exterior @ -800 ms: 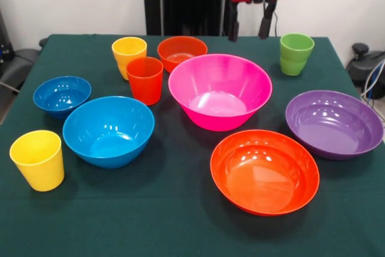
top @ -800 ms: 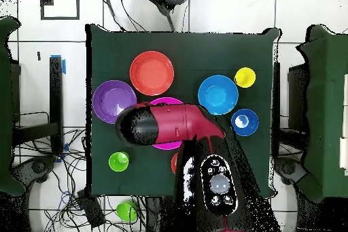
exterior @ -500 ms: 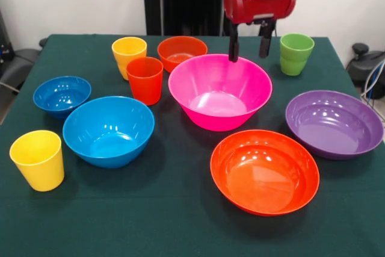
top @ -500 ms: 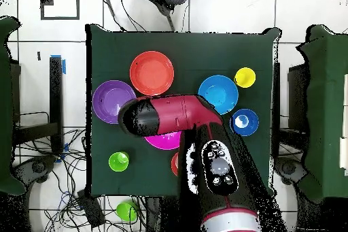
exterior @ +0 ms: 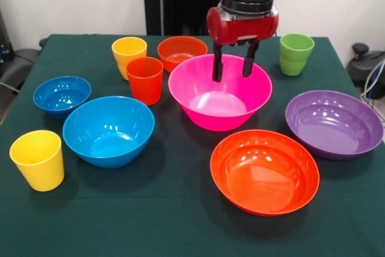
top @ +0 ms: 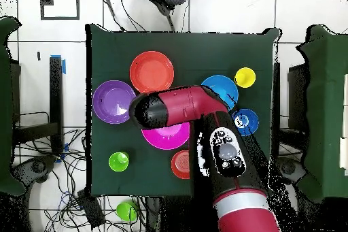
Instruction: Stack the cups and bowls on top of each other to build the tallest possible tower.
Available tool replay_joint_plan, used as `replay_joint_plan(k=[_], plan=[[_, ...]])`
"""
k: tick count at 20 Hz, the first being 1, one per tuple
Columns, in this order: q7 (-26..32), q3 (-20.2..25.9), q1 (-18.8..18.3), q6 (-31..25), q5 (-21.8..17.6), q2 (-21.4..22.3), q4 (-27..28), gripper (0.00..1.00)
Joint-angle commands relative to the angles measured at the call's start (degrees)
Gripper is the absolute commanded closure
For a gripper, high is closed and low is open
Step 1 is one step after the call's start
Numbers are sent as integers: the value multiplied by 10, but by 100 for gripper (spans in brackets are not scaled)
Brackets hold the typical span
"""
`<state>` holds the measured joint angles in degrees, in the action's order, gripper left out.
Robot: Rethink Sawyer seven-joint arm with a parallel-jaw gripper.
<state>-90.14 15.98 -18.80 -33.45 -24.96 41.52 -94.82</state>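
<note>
— Over the large pink bowl [exterior: 220,90], that's where the gripper [exterior: 231,68] hangs, fingers spread apart with nothing between them, tips still above the rim.

— Why there, do you reckon?

— My guess is the pink one is meant as the base: it's the deepest and sits mid-table on the green cloth [exterior: 168,221], so everything else can be brought to it. Nothing is stacked yet; every piece stands alone.

— Where's the rest?

— Front view: the medium blue bowl [exterior: 109,130] sits near the camera's left, the small blue bowl [exterior: 61,95] behind it, a yellow cup [exterior: 38,159] at the near left corner. The orange-red cup [exterior: 145,80] stands just beside a second yellow cup [exterior: 129,55], with the small orange bowl [exterior: 181,51] next to them at the back. The green cup [exterior: 295,53] is off on the far right, the shallow purple bowl [exterior: 334,123] and shallow orange bowl [exterior: 264,171] on the right, nearer the camera.

— All upright?

— All mouths up, which suits nesting but not height. Flipping pieces would likely build taller.
</note>
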Motion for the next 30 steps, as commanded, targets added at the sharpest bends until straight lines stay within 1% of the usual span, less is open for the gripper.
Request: replay_joint_plan(k=[1, 5, 9, 10, 14, 17, 21, 26, 28, 30], plan=[[181, 59, -17, -78, -82, -30, 47, 0], [179, 68, -26, -79, -99, -35, 43, 0], [191, 81, -53, -61, -128, -61, 49, 0], [203, 86, -62, -57, -139, -72, 54, 0], [223, 105, -83, -45, -168, -94, 63, 0], [221, 115, -99, -40, -179, -89, 49, 0], [221, 138, -112, -43, -186, -87, 46, 0], [257, 176, -147, -50, -189, -73, 27, 0], [266, 187, -159, -62, -186, -64, 22, 0], [265, 188, -159, -80, -184, -63, 22, 0]])
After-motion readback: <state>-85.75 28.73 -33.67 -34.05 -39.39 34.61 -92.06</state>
